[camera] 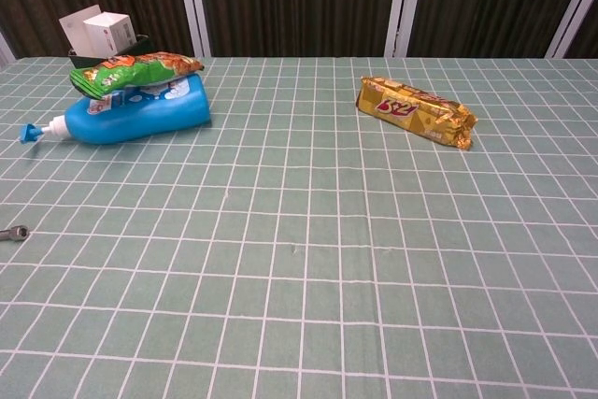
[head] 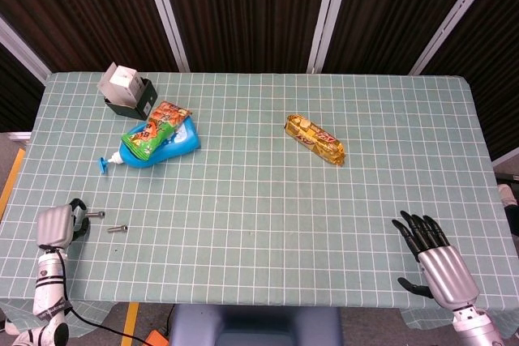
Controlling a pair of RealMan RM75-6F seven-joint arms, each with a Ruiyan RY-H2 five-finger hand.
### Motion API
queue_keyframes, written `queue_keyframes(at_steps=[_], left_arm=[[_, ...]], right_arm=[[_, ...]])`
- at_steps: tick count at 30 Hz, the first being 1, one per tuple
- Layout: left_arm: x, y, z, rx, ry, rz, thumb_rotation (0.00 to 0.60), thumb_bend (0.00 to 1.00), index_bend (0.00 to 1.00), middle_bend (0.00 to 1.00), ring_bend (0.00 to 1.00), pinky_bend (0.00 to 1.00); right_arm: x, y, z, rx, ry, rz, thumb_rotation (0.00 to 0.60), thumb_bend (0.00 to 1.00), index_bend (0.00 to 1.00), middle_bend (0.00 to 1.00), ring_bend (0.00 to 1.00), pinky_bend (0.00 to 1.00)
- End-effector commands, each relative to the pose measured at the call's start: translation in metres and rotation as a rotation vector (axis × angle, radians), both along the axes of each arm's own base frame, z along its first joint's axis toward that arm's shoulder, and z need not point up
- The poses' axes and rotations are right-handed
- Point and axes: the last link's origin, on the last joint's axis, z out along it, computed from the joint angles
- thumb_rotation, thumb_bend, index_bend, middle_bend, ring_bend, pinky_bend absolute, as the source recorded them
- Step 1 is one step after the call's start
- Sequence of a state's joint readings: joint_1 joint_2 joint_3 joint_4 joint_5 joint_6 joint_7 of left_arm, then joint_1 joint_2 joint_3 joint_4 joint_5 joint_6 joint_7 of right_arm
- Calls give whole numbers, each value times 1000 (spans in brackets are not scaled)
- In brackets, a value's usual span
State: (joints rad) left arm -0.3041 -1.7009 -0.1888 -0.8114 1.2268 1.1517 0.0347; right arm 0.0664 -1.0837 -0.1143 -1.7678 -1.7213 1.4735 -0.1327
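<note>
My left hand [head: 53, 227] hovers at the table's front left corner, its back facing up and its dark fingers curled in with nothing in them. Just to its right lie two small metal bolts [head: 95, 214] [head: 117, 228] on the cloth; one bolt [camera: 14, 233] shows at the left edge of the chest view. My right hand [head: 435, 258] is at the front right edge, fingers spread and empty, with nothing near it. Neither hand appears in the chest view.
A blue bottle [head: 159, 146] [camera: 140, 117] lies on its side at the back left, with a green snack bag [head: 154, 129] [camera: 136, 70] on it. Behind them a black holder [head: 130, 99] contains white cartons [camera: 97, 29]. A gold snack packet [head: 315, 138] [camera: 416, 110] lies right of centre.
</note>
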Motion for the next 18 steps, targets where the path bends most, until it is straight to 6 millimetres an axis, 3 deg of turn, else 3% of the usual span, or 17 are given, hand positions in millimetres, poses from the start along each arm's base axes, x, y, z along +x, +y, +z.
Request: queue_keyframes(at_steps=[1,18], left_arm=[[1,1,-1,-1,-4,1,600,386,450,1000,1000,1000],[1,2,-6,-23,-6,9,600,388,480,1000,1000,1000]], right_arm=[[0,0,0,2,0,1,600,200,0,0,0,0],[0,0,0,4,-3,-1,600,201,0,0,0,0]])
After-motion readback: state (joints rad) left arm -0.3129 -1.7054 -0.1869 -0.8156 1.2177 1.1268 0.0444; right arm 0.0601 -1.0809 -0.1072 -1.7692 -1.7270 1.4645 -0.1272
